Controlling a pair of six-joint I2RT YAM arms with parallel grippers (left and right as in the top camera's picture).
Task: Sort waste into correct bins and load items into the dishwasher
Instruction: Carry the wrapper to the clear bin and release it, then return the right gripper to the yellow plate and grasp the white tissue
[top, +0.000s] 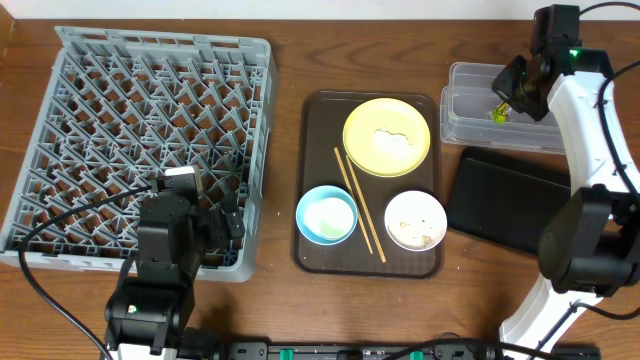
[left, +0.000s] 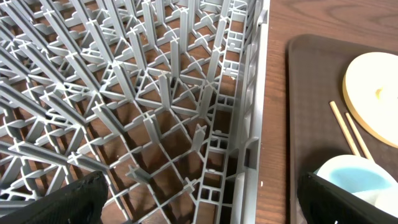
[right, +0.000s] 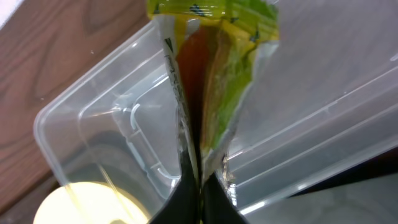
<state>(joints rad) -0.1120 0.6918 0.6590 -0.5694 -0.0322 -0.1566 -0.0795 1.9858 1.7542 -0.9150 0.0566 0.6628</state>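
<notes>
My right gripper (top: 503, 108) is shut on the green-and-yellow snack wrapper (right: 214, 74) and holds it over the clear plastic tub (top: 478, 122), also in the right wrist view (right: 118, 124). The black tray (top: 505, 200) lies in front of the tub. The pale yellow plate (top: 387, 137) carries a crumpled white paper scrap (top: 395, 140). The light blue bowl (top: 326, 215), the white bowl (top: 415, 220) with whitish food scraps and the wooden chopsticks (top: 359, 205) lie on the brown serving tray. My left gripper (left: 199, 202) is open and empty over the near right corner of the grey dish rack (top: 140, 140).
The dark brown serving tray (top: 315, 120) sits mid-table between the dish rack and the tub. In the left wrist view the rack's right wall (left: 252, 124) runs beside a strip of wood table, then the serving tray's edge (left: 298, 112).
</notes>
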